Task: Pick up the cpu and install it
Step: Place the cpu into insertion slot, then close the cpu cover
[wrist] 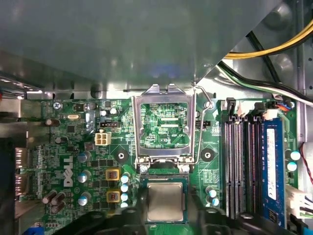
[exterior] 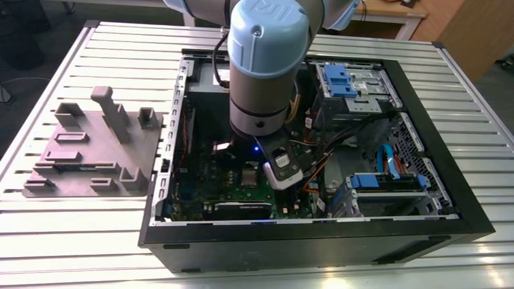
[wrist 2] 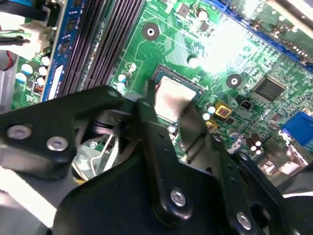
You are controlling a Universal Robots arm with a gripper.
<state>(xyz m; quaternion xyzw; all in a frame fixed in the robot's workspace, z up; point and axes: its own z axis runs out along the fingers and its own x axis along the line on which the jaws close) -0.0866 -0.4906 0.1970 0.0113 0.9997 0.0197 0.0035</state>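
Observation:
The cpu [wrist: 165,201] is a small silver-grey square lying flat in the motherboard's socket, also seen in the second wrist view [wrist 2: 172,95] and, small, in the exterior view [exterior: 250,176]. The socket's metal load plate [wrist: 164,125] lies swung open beside it, with its lever [wrist: 198,122] raised. My gripper [wrist 2: 173,117] hangs low inside the open computer case, directly over the cpu, its black body straddling the chip on two sides [wrist: 165,215]. From the exterior view the gripper [exterior: 277,171] sits under the arm's big grey wrist. Whether it touches the chip is unclear.
The green motherboard [wrist: 73,161] carries black memory slots [wrist: 239,161] and a blue slot [wrist: 273,161] close to the socket. Cables [exterior: 337,132], a drive cage [exterior: 349,90] and blue-latched bays [exterior: 386,180] crowd the case. A grey fixture tray [exterior: 88,150] stands on the slatted table [exterior: 64,241].

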